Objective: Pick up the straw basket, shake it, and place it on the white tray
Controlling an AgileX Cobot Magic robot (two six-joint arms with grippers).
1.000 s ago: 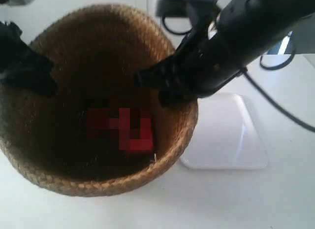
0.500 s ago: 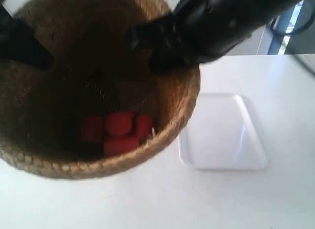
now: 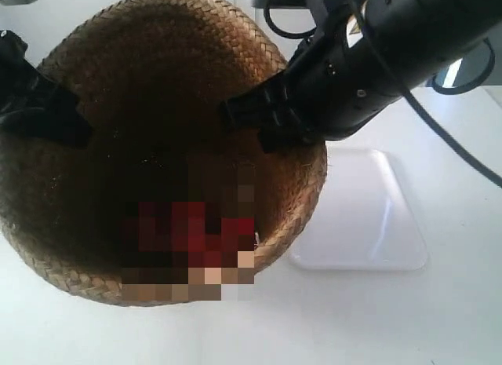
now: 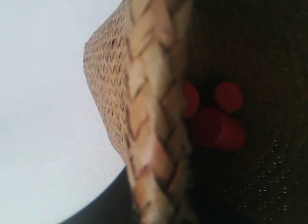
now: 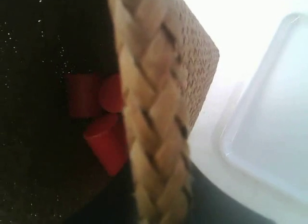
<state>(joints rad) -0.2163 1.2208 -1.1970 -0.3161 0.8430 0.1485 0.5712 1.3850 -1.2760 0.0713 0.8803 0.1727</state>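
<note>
The straw basket (image 3: 157, 59) hangs in the air, held at opposite sides of its braided rim. My left gripper (image 3: 67, 122) is shut on the rim at the exterior view's left. In the left wrist view the braid (image 4: 154, 113) runs between the dark jaws of that gripper (image 4: 159, 204). My right gripper (image 3: 251, 118) is shut on the rim at the exterior view's right, and its own view shows it (image 5: 159, 200) clamped on the braid (image 5: 149, 113). The white tray (image 3: 369, 216) lies bare on the table beside the basket, and it shows too as the tray (image 5: 274, 127) past the basket's wall.
Several red cylinders (image 4: 216, 123) lie loose on the basket's dark bottom, the same cylinders (image 5: 96, 113) showing in the right wrist view. Black cables (image 3: 455, 145) hang from the right arm, in the air above the white table (image 3: 376, 318).
The basket swung up and away in the exterior view, then came back down and nearer. The red cylinders inside slid toward the near wall. Both grippers kept their hold.
</note>
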